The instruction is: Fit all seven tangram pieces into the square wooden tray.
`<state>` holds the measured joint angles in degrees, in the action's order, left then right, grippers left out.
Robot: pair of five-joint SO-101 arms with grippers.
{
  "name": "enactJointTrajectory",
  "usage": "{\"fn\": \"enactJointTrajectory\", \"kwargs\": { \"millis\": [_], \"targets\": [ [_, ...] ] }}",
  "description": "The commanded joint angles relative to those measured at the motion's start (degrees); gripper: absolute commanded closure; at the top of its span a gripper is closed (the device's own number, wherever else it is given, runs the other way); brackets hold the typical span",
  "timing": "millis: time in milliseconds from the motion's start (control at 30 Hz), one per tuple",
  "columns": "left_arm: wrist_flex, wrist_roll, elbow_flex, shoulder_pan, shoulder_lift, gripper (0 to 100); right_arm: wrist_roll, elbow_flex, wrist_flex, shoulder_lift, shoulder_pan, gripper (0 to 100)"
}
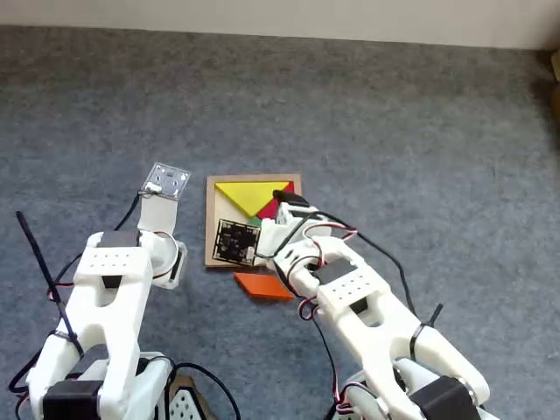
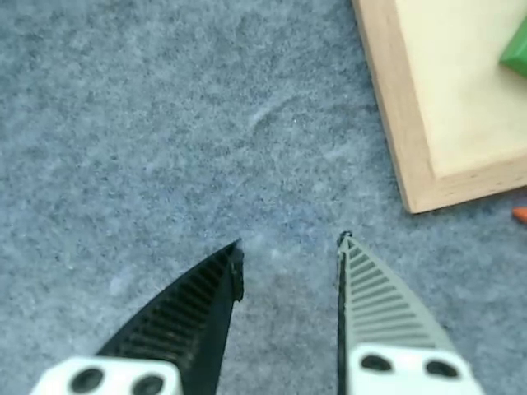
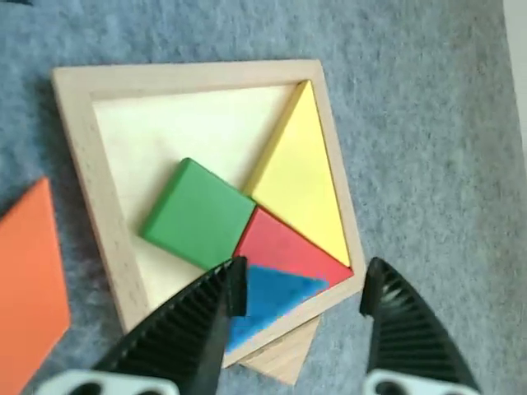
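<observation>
1. My left hand (image 2: 290, 245) is half open and empty, over the grey worktop (image 2: 165, 123), just beside the wooden tray (image 2: 395, 115).
2. The tray holds a green square (image 3: 198, 214), a yellow triangle (image 3: 309, 177), a red piece (image 3: 284, 247) and a blue piece (image 3: 272, 296). The orange piece (image 3: 29, 263) lies outside, near the rim.
3. My right hand (image 3: 303, 270) is a little over half open, empty, above the blue piece.
4. The blue piece may be riding up on the rim; my finger hides part. A push could tip it out. The green square could block the orange piece.
</observation>
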<state>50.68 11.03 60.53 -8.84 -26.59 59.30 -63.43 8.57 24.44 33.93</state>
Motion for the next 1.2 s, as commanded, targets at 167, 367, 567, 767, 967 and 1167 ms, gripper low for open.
{"fn": "enactJointTrajectory", "kwargs": {
  "millis": [167, 367, 567, 767, 967, 1167],
  "targets": [
    [-0.88, 0.35, -0.13, -0.22, -1.54, 82, -1.32, 3.38, 9.63, 1.63, -1.01, 76.8],
    [-0.88, 0.35, -0.13, -0.22, -1.54, 82, -14.42, 13.41, 9.71, 0.84, -5.67, 93.8],
    [-0.88, 0.35, -0.13, -0.22, -1.54, 82, -24.18, 21.32, 19.38, -1.54, -8.4, 99.5],
    [-0.88, 0.35, -0.13, -0.22, -1.54, 82, -29.27, 28.7, 23.52, -14.29, -12.18, 99.5],
    [-0.88, 0.35, -0.13, -0.22, -1.54, 82, -29.36, 32.66, 32.13, -20.79, -12.44, 99.5],
    [-0.88, 0.35, -0.13, -0.22, -1.54, 82, -29.36, 33.45, 38.29, -21.05, -10.59, 99.5]
  ]
}}
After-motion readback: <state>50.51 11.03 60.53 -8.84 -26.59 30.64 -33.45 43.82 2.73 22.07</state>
